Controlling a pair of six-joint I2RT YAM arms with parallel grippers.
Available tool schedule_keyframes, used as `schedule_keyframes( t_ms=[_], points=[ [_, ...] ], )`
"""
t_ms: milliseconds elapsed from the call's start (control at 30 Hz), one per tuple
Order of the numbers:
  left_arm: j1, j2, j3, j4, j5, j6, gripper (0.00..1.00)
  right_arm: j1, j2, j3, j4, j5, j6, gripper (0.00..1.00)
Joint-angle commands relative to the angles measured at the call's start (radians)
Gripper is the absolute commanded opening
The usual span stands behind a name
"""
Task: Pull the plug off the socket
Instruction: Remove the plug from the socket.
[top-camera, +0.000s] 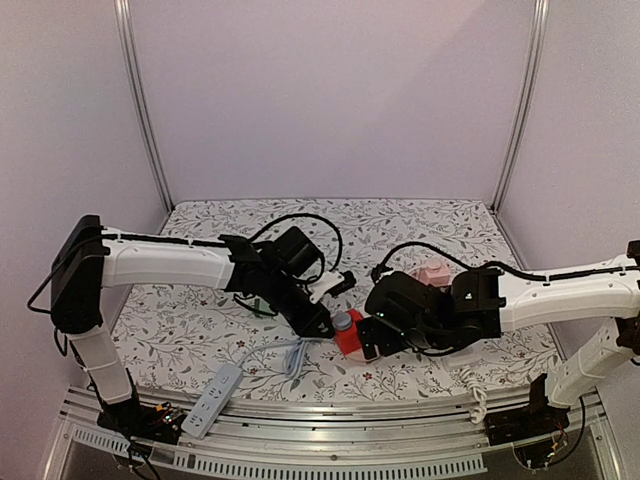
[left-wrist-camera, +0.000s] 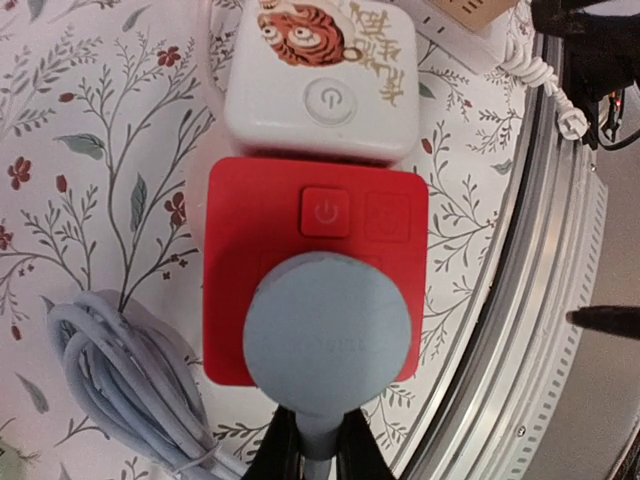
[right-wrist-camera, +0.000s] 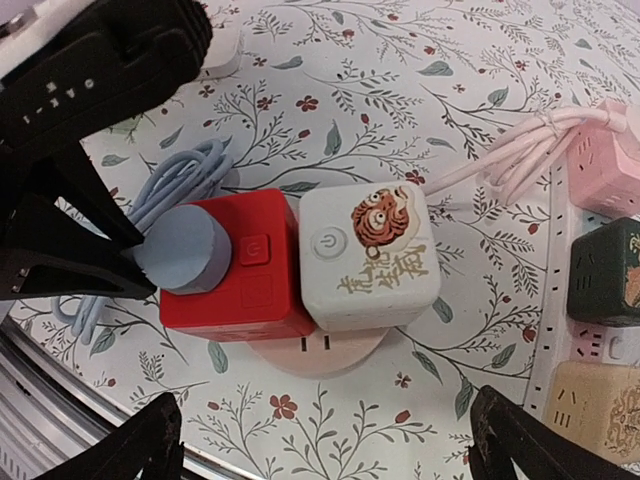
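Where the top view looks down, my left gripper clamps the grey plug, seated in the red socket. Floral tablecloth, plain white walls. Left wrist: power symbol on red button; white cube bears tiger, gold Chinese characters. Right wrist: my right gripper splayed wide.

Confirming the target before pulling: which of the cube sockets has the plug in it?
The red cube, carrying the round grey plug on top. The white tiger cube touching it shows only its power button.
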Motion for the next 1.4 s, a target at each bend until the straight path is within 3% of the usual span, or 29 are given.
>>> schedule_keyframes(
  t_ms=[0,100,400,1067,1200,1367],
  points=[
    [-0.002,-0.027,0.062,-0.035,0.044,-0.125,0.0,0.003,0.031,0.012,0.106,-0.113,-0.096,0.96],
    [0.007,-0.028,0.072,-0.03,0.084,-0.17,0.0,0.003,0.053,0.019,0.157,-0.159,-0.125,0.91],
    [0.016,-0.02,0.076,-0.035,0.109,-0.193,0.0,-0.005,0.147,0.057,0.167,-0.107,-0.147,0.75],
    [0.014,-0.027,0.067,-0.027,0.149,-0.191,0.0,-0.036,0.214,0.104,0.192,-0.09,-0.21,0.76],
    [0.014,-0.027,0.064,-0.028,0.158,-0.187,0.0,-0.038,0.229,0.102,0.198,-0.069,-0.23,0.74],
    [0.014,-0.03,0.068,-0.028,0.176,-0.192,0.0,-0.038,0.248,0.08,0.215,-0.035,-0.246,0.63]
  ],
)
